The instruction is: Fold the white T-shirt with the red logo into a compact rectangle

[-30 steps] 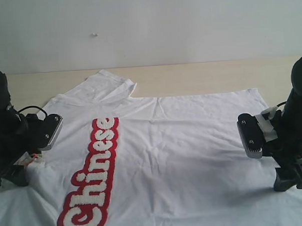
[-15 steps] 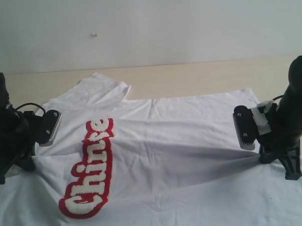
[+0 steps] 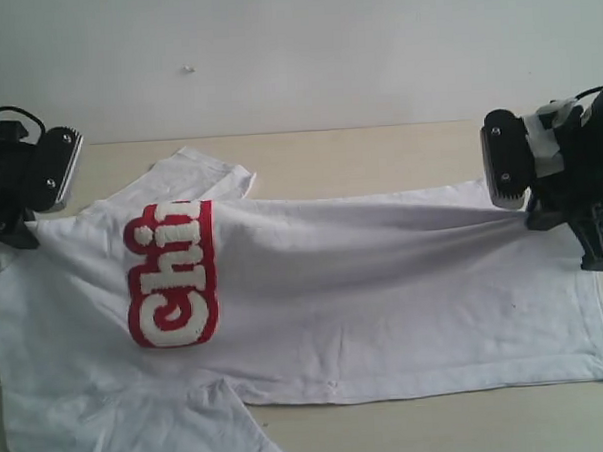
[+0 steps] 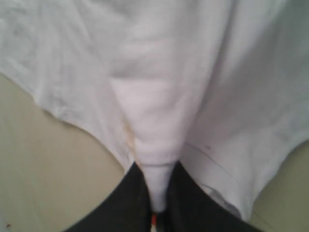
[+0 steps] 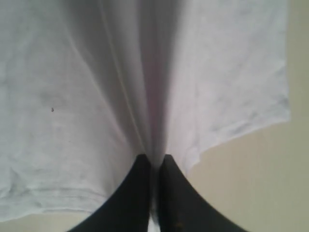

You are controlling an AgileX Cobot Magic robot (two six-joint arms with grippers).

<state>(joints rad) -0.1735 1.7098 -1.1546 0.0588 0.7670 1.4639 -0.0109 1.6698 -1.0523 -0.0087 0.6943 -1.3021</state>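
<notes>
The thin white T-shirt is soft matt cloth, finely wrinkled, with stitched hems. Its long red logo band is a denser matt fabric carrying fuzzy, towel-like white letters. The pale beige worktop looks smooth, matt and wood-toned. The slim black jaws of the left gripper and right gripper look like smooth, dull plastic. Metal-looking silvery plates edge the gripper bodies.

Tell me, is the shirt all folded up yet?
Not yet. Done: the left jaws and the right jaws are each shut on the shirt. In hand: they hold it up in a long ridge, so the logo bends over and shows only "Chi". To do: laying that fold flat, tucking in the sleeve that sticks out, and folding more to get a small rectangle.
</notes>
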